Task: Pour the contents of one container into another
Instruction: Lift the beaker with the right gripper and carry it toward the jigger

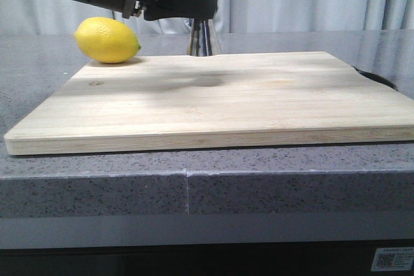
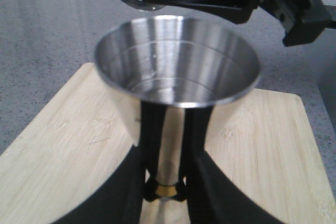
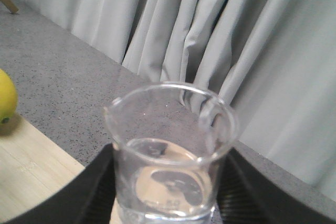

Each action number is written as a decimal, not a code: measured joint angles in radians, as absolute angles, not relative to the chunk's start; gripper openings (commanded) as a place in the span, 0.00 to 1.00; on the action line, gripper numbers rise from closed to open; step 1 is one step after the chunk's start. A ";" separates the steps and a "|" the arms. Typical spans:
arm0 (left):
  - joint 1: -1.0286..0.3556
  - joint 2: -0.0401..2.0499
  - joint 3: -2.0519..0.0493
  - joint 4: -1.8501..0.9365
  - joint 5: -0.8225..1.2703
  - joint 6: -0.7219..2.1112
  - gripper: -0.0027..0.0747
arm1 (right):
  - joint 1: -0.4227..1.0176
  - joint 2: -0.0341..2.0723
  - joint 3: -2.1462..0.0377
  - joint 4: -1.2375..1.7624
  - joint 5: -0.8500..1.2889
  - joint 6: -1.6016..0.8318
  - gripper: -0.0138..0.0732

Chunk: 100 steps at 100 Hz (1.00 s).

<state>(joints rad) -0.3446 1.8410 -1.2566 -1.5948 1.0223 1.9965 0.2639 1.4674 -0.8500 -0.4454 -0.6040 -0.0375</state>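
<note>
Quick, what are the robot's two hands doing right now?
Left gripper: closed on the steel jigger, gripping its gold-banded waist.
Right gripper: closed on the clear glass beaker.

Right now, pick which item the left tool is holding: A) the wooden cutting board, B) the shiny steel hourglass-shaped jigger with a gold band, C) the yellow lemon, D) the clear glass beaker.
B: in the left wrist view the left tool is closed around the gold-banded waist of the shiny steel hourglass-shaped jigger, lifted over the wooden cutting board.
</note>
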 measured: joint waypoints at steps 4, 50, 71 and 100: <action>-0.349 1.841 -1.257 -1.595 1.022 1.997 0.15 | 0.264 1.466 -0.850 -0.448 -0.604 -0.037 0.38; -0.363 1.841 -1.257 -1.593 1.022 1.997 0.15 | 0.272 1.447 -0.850 -0.526 -0.600 -0.025 0.38; -0.363 1.847 -1.257 -1.592 1.022 1.997 0.15 | 0.302 1.445 -0.850 -0.550 -0.600 -0.023 0.38; -0.363 1.856 -1.257 -1.583 1.022 1.997 0.15 | 0.303 1.445 -0.860 -0.585 -0.593 -0.021 0.38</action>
<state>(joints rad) -0.3627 1.8559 -1.2566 -1.5828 1.0223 1.9965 0.3032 1.4447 -0.8603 -0.5855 -0.5934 -0.0211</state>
